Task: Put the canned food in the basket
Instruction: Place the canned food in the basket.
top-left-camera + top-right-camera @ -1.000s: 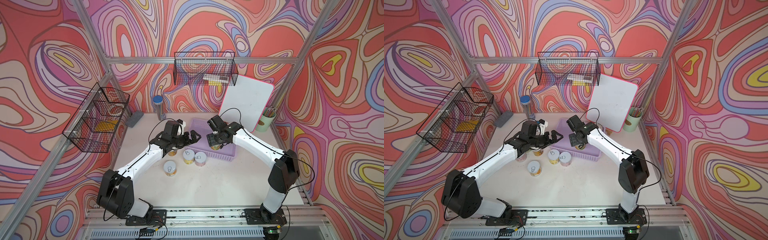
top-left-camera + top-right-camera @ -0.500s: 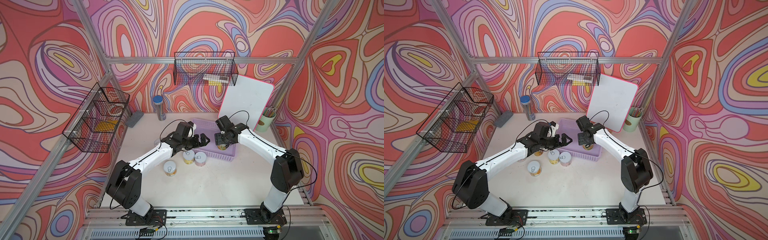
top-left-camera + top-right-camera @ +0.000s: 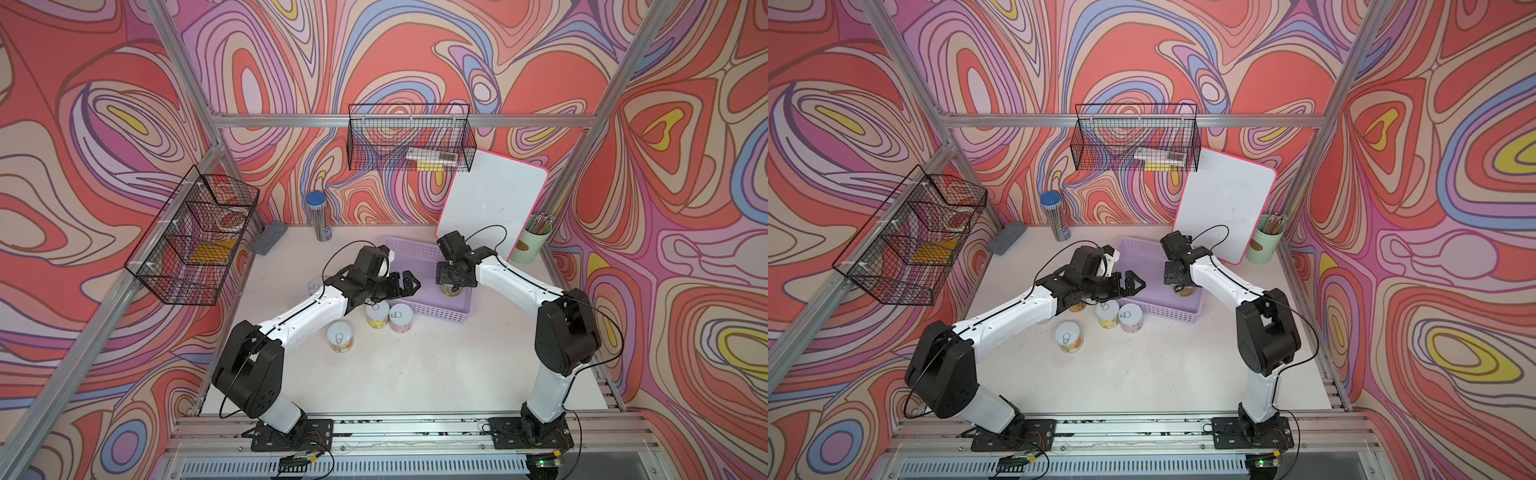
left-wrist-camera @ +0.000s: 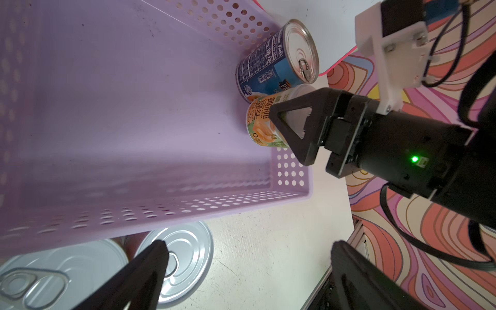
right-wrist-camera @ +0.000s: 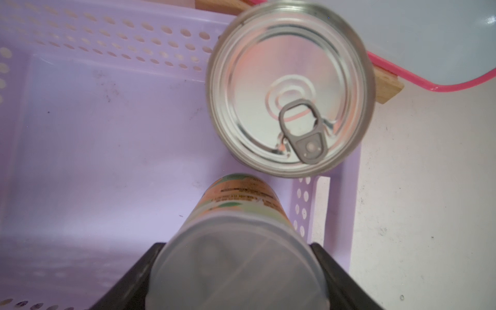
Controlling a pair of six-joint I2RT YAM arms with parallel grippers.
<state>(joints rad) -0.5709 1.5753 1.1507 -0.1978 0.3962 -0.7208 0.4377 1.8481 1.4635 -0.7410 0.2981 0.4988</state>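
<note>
On the white tabletop point(image 3: 415, 374), the shallow rectangular lavender plastic basket with perforated sides point(image 3: 436, 311) sits toward the far middle. The step in hand looks to be setting one tin down inside it. The right gripper point(image 3: 451, 279) reaches down into the basket's right end. Its jaws are closed partway on the short cylindrical tin with the orange-and-green label and translucent plastic cap point(image 4: 261, 126), gripping it by the sides near the top. That tin hangs upright just beside the larger blue-labelled tin with the silver pull-tab lid point(image 5: 290, 91), which stands by the basket's right wall on its far side. The views do not settle whether the two tins touch, or whether the held tin's base has reached the floor. To finish well, the right arm should lower straight down until the base rests flat, keeping a sliver of room from the blue tin and the right wall so neither is nudged. It should then open only enough to free the sides and lift straight up before swinging away. The left gripper point(image 3: 1133, 282) hovers empty, jaws spread wide, over the basket's near left rim, so the right arm would do best to retreat rightward and stay apart from it. Below the left gripper, the other short silver-lidded tins point(image 3: 377, 313) stand on the table just near-left of the basket, outside it and waiting.
</note>
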